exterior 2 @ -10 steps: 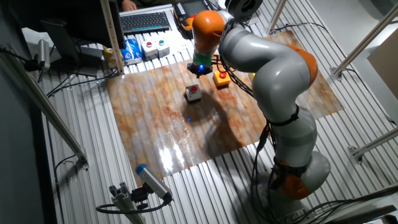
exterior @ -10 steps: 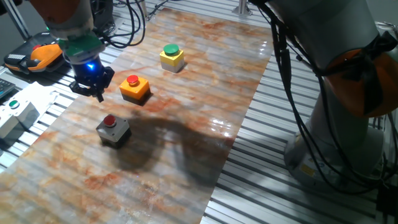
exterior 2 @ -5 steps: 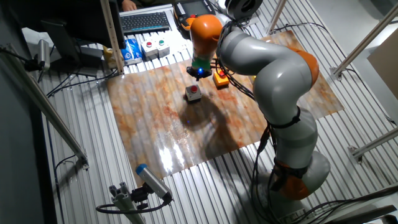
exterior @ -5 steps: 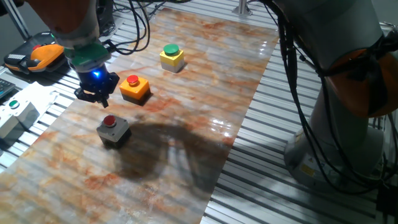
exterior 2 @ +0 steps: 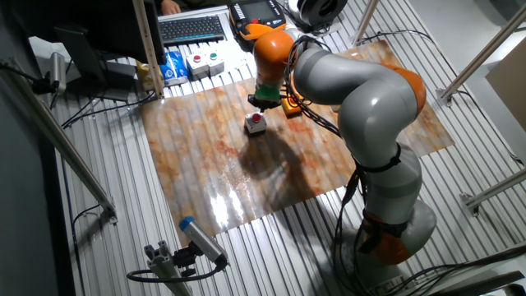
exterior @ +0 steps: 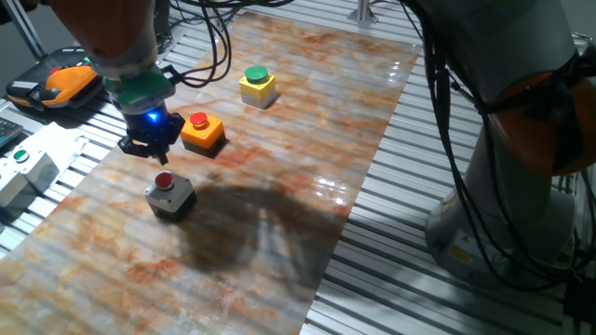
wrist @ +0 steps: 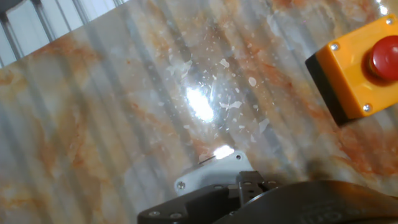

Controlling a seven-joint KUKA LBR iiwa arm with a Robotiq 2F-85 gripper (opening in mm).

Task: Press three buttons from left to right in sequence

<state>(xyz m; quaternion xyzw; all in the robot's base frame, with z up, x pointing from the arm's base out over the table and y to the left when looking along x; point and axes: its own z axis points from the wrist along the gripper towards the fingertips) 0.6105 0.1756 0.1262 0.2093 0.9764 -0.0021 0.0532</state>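
Grey box [exterior: 170, 197] with its red round cap [exterior: 164, 180] sits nearest on the glossy marbled mat [exterior: 279, 121], the gripper [exterior: 149, 149] hovering just above and behind it; the jaws are shut, and nothing is held. Pressing well calls for centring over the cap and descending straight. Farther along stand the orange box [exterior: 203, 132] and the yellow box [exterior: 257, 86], both hard-edged cubes.

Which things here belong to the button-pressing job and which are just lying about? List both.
Job:
grey button box
orange button box
yellow button box
gripper

Lying about:
white box with a green button, off the mat
keyboard
orange handheld device
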